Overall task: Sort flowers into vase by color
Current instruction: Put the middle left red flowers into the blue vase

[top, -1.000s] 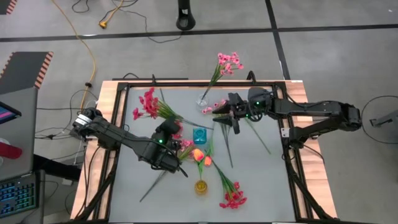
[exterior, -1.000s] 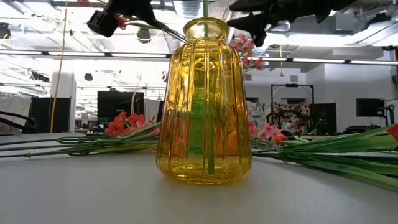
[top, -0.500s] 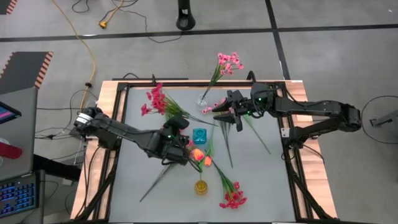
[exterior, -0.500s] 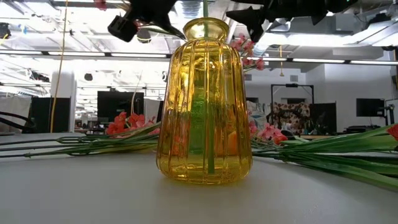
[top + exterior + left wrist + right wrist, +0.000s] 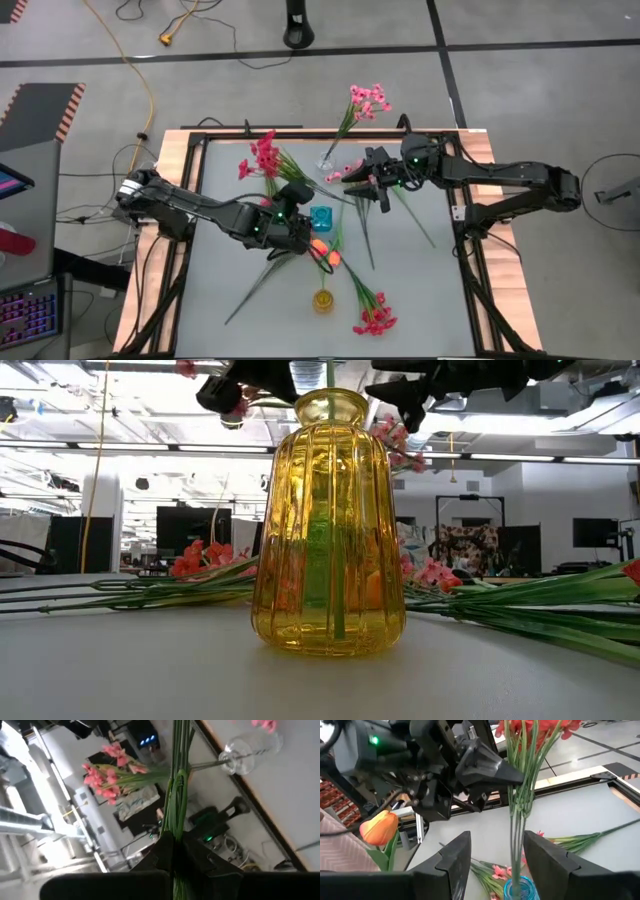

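My left gripper is shut on a red flower spray over the table's middle. The spray's blossoms stand high, and its stems end in the air near my right gripper, well above a small blue vase. My right gripper hangs open just right of that vase, facing the spray and touching nothing. A yellow vase near the front holds orange tulips. A clear vase at the far edge holds light-pink flowers. A deep-pink spray lies flat near the front. My left gripper pinches the red spray's bundled green stems between its two fingers, about midway along them. The fingers come roughly level from the table's left and lie across the stems. The spray slants strongly toward the far left, blossoms above the fingers, lower stems reaching toward the right gripper.
Loose green stems lie on the grey table left of the yellow vase, and more stems lie right of centre. A black frame borders the table. A yellow cable runs over the floor beyond.
My left gripper has moved toward the table's right with the red spray and turned at the wrist. The spray has turned but still leans strongly toward the far left, its blossoms shifting right and toward the far edge. The right gripper has kept still.
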